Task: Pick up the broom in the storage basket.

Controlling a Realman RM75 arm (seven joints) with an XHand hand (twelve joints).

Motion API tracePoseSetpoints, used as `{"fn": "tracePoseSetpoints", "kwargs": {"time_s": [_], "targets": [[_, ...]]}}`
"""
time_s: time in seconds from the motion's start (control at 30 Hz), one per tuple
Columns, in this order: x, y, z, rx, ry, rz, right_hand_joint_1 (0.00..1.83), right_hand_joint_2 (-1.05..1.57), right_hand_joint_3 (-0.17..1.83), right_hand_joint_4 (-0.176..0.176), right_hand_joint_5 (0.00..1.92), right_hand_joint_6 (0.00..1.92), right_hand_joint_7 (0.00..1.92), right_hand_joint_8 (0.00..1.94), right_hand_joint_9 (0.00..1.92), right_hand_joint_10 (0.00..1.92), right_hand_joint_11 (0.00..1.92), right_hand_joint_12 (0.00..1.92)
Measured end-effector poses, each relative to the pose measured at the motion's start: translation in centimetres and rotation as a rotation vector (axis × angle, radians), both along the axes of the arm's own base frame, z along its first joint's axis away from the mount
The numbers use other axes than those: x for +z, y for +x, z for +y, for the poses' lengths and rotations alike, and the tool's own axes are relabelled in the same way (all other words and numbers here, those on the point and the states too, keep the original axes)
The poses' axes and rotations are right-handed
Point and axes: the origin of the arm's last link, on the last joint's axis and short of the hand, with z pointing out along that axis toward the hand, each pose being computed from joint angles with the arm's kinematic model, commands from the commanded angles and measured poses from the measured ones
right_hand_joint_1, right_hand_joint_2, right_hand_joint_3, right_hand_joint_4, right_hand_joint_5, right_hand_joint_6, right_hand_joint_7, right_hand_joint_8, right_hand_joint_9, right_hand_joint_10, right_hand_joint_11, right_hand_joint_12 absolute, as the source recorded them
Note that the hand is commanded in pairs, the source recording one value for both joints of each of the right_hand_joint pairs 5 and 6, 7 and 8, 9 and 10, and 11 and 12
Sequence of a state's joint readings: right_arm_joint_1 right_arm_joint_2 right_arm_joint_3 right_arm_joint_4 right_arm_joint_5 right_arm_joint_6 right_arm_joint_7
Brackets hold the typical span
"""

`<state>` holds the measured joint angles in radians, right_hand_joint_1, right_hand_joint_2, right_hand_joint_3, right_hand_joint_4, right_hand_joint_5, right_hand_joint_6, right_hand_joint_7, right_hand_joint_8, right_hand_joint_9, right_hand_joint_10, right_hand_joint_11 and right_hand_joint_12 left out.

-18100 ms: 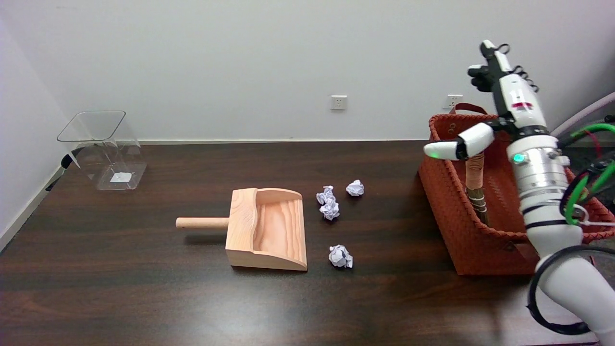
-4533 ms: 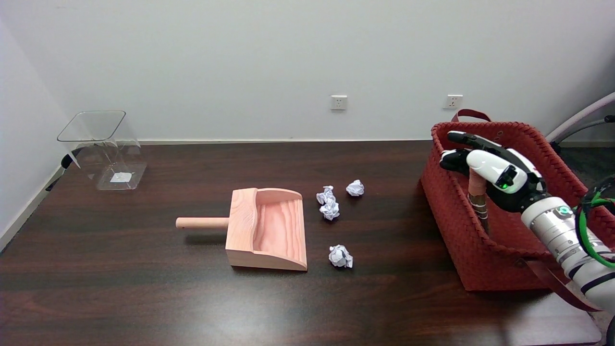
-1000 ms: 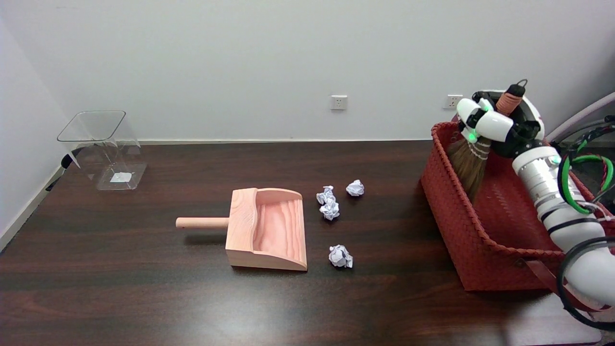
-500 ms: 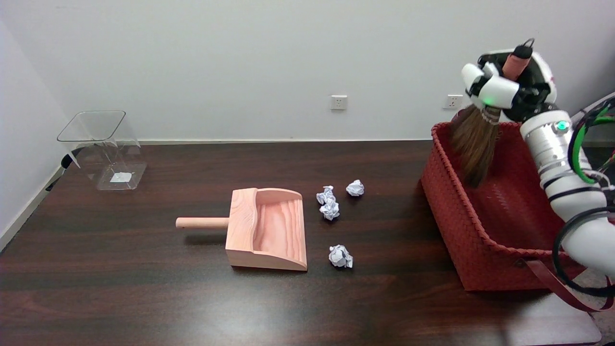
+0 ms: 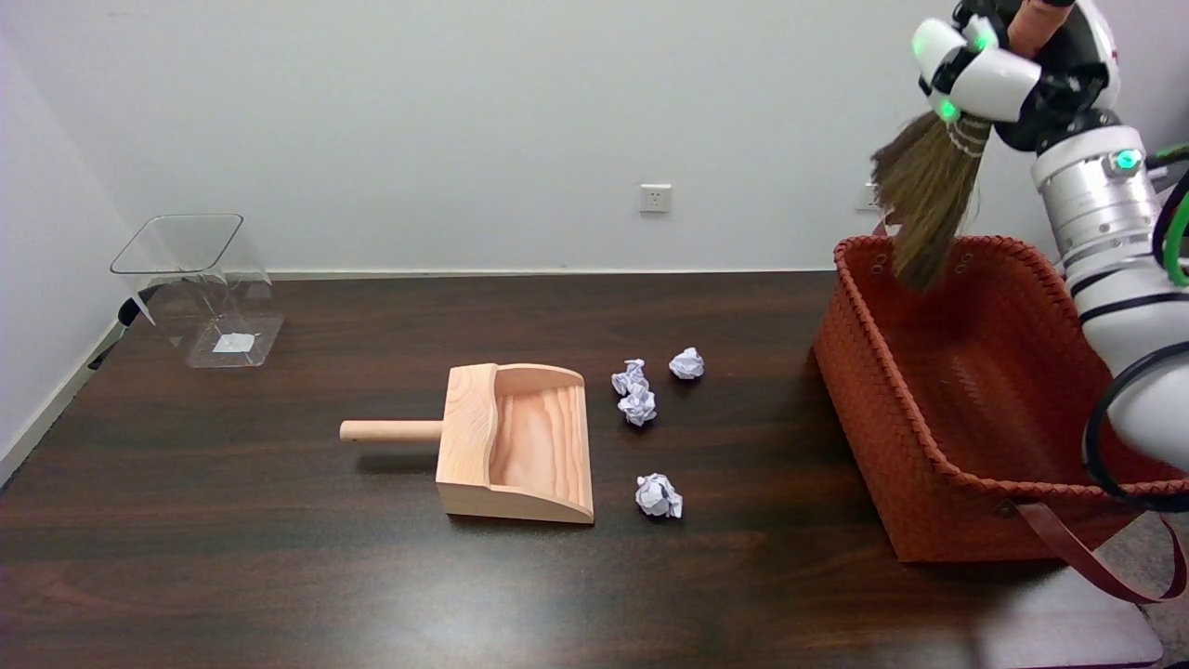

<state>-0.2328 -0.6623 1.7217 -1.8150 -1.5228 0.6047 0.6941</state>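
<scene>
My right hand (image 5: pixel 1008 60) is high at the picture's upper right, above the far end of the woven orange storage basket (image 5: pixel 873 409). It grips the small straw broom (image 5: pixel 924 200) by its handle, whose top runs out of the frame. The brown bristles hang down and a little leftward. Their tips reach the level of the basket's far rim as seen from here. The inside of the basket shows nothing else.
A wooden dustpan (image 5: pixel 516 441) lies mid-table with its handle pointing left. Several crumpled paper balls (image 5: pixel 636 395) lie to its right. A clear plastic bin (image 5: pixel 200 293) stands upright at the far left. The basket's strap (image 5: pixel 1096 562) trails over the near right table edge.
My right hand has gone up with the broom. The bristles that hung inside the basket a second ago now hang at its far rim. The basket and table things have not moved.
</scene>
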Motion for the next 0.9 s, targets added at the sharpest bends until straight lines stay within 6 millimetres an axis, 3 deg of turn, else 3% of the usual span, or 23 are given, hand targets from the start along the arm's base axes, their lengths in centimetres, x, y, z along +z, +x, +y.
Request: {"fn": "tracePoseSetpoints", "kwargs": {"time_s": [0.23,0.4,0.9], "targets": [[-0.6,1.6,-0.6,0.026,0.058,-0.04,1.41,1.09,0.77,0.0,1.92,1.92,1.92,1.92,1.92,1.92,1.85,1.85],[-1.6,1.5,-1.1,0.019,0.123,-0.093,1.4,1.11,0.75,0.0,1.92,1.92,1.92,1.92,1.92,1.92,1.86,1.86],[-6.9,-3.8,-2.4,-0.128,0.309,-0.222,1.4,1.14,0.79,0.0,1.92,1.92,1.92,1.92,1.92,1.92,1.9,1.9]]}}
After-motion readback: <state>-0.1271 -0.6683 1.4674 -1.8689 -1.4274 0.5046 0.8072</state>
